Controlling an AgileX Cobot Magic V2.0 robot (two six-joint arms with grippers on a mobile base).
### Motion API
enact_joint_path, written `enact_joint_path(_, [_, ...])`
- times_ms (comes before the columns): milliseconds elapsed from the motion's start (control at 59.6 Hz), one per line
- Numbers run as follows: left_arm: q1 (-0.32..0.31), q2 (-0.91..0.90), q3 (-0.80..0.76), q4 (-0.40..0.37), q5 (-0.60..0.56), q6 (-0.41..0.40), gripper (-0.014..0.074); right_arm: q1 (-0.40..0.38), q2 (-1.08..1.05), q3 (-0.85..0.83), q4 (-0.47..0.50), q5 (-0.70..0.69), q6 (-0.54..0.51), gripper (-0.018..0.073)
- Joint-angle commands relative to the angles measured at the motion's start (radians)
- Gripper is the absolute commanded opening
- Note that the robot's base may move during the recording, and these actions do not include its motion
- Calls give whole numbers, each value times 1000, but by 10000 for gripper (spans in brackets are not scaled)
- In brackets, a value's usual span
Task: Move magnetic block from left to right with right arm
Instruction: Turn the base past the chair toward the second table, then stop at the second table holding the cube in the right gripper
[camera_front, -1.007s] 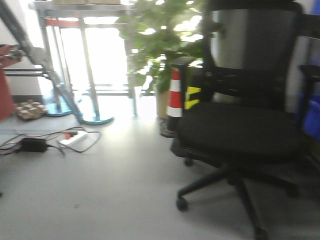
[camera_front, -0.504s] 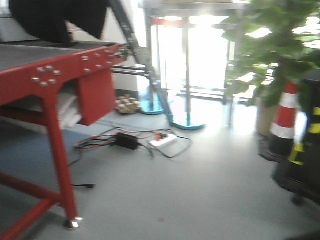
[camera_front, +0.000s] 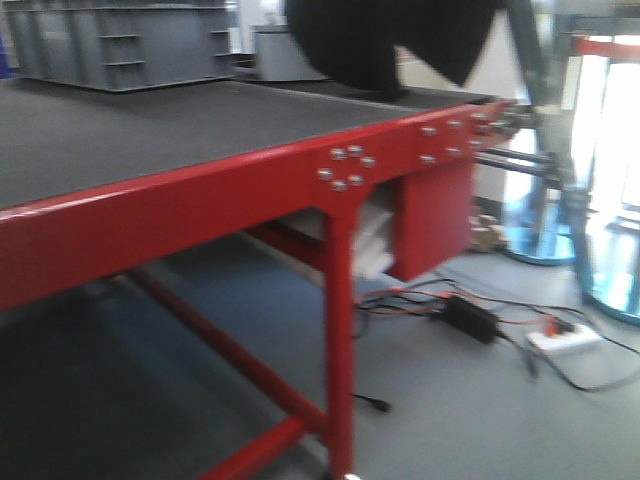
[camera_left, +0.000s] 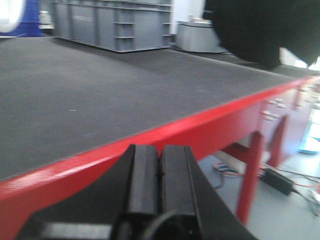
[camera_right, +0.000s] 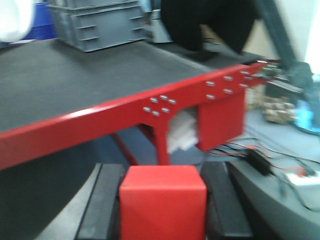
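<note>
The magnetic block (camera_right: 162, 202), a plain red cube, fills the bottom centre of the right wrist view. My right gripper (camera_right: 162, 172) is shut on it, one black finger (camera_right: 105, 200) pressed on each side. The block hangs in the air in front of the red-framed table (camera_right: 100, 117), higher than its top. My left gripper (camera_left: 160, 162) is shut with nothing in it, its two black pads touching, just before the table's red front edge (camera_left: 150, 145). Neither gripper shows in the front-facing view.
The table (camera_front: 150, 200) has a dark grey mat top. Grey plastic crates (camera_front: 120, 45) stand at its far side, beside a black draped cloth (camera_front: 390, 40). On the floor to the right lie cables, a black adapter (camera_front: 470, 318) and a white power strip (camera_front: 565, 340).
The front-facing view has swung left: the office chair and the plant have gone out of sight, and the red table now fills the frame.
</note>
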Motion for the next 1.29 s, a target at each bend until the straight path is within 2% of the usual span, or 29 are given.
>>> enact_joint_path(0, [-4,-11,9,0,-94,-7,-116,-5,18,-26,-18,-93,-10,87])
enact_joint_path(1276, [-4,-11,9,0,-94,-7,-116,-5,18,-26,-18,-93,-10,87])
